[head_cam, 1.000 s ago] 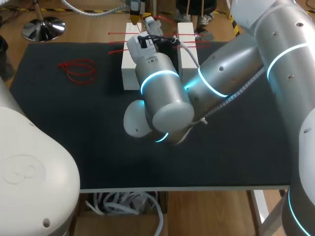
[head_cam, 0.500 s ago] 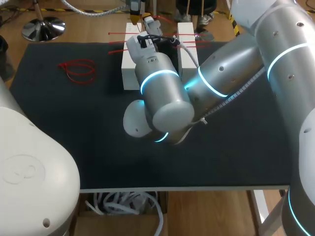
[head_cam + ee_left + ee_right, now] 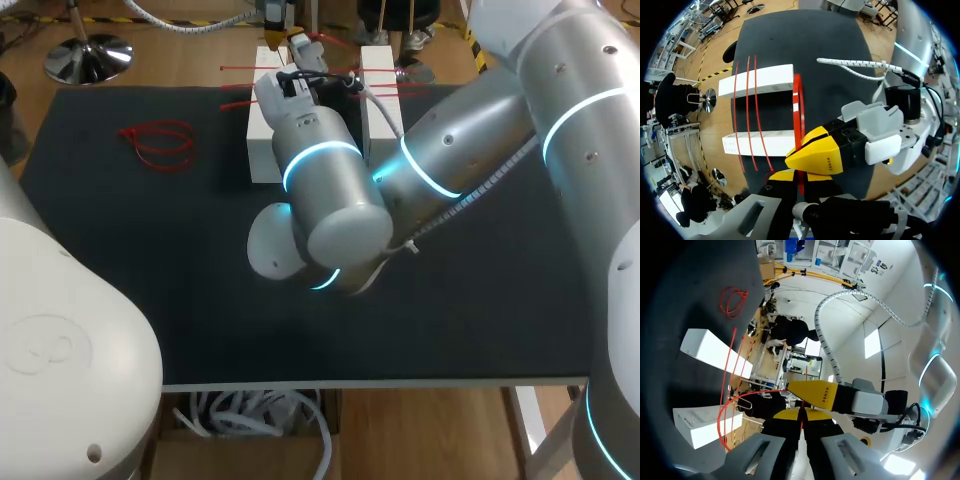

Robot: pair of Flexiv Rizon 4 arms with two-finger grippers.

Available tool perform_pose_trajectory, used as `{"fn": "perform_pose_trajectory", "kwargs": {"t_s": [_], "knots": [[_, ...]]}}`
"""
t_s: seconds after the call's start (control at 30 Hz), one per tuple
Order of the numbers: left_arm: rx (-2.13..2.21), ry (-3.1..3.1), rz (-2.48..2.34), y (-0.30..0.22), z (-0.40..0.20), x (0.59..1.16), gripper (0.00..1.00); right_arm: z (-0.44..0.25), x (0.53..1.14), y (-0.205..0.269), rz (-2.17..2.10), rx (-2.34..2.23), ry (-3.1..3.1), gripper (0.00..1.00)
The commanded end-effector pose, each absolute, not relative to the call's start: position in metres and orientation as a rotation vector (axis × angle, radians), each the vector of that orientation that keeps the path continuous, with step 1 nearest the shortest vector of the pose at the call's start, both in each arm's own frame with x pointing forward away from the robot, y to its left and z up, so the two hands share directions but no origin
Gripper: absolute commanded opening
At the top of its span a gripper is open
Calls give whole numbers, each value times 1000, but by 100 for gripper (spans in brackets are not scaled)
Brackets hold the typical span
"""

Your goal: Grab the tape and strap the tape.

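Left claw (image 3: 800,181): I see it nearly closed, both yellow tips pinching the near end of the red tape (image 3: 798,107).
Right claw (image 3: 801,419): tips pressed together on the tape too, just beside the left claw.
Tape: bent in a loop near both white blocks (image 3: 760,80) at the surface's (image 3: 150,250) far edge, its long axis pointing away from the left claw.

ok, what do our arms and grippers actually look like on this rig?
Right arm: glossy silver-grey rounded segments, glowing cyan rings at the joints, a white ribbed hose alongside. Left arm: pale rounded shell with small dark screw holes. Left gripper and right gripper: black fingers with bright yellow tips on light grey bodies.
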State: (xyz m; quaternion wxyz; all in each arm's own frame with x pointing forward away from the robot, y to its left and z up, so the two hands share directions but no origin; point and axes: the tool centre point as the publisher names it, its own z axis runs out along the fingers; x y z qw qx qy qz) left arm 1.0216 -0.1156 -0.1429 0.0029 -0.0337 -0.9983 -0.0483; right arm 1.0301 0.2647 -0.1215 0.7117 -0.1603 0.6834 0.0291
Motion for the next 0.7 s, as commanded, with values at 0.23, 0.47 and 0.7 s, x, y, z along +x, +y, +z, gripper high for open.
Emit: {"fn": "perform_pose_trajectory", "kwargs": {"t_s": [0.23,0.47,0.7], "knots": [[-105,-3131,-154,-116,-143,1021,0,-118,1029,267,59,-356,1526,0],[-105,-3131,-154,-116,-143,1021,0,-117,1028,265,55,-351,1525,0],[-105,-3131,-154,-116,-143,1021,0,-117,1028,264,52,-348,1522,0]]}}
